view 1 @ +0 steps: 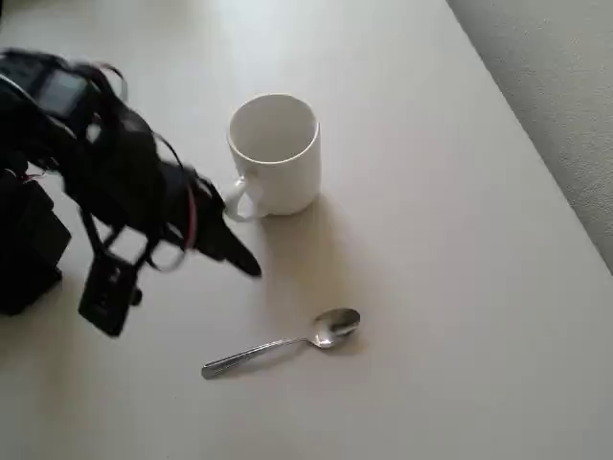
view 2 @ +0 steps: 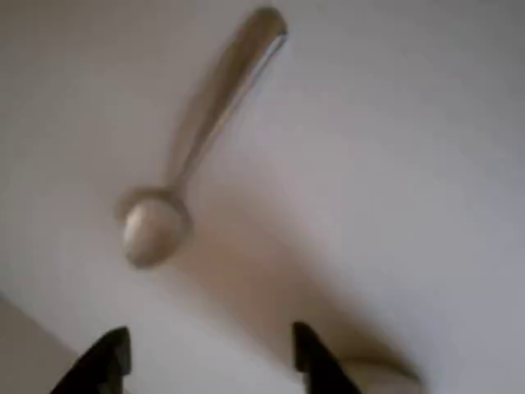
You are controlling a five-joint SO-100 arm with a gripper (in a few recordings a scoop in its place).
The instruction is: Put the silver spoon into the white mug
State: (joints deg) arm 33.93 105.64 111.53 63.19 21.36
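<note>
Lying flat on the table (view 1: pixel 460 287), the silver spoon (view 1: pixel 283 343) is at four o'clock from the open, empty gripper (view 2: pixel 209 361), its handle toward eight o'clock, the white mug (view 1: pixel 276 153) at twelve.

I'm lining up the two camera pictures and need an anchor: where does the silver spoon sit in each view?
Overhead view: the silver spoon lies flat on the table, low centre, bowl to the right, below the white mug.
Wrist view: the silver spoon runs from upper centre down to its bowl at centre-left, above the gripper, blurred.
Shared landmark: the pale tabletop under the spoon.
</note>
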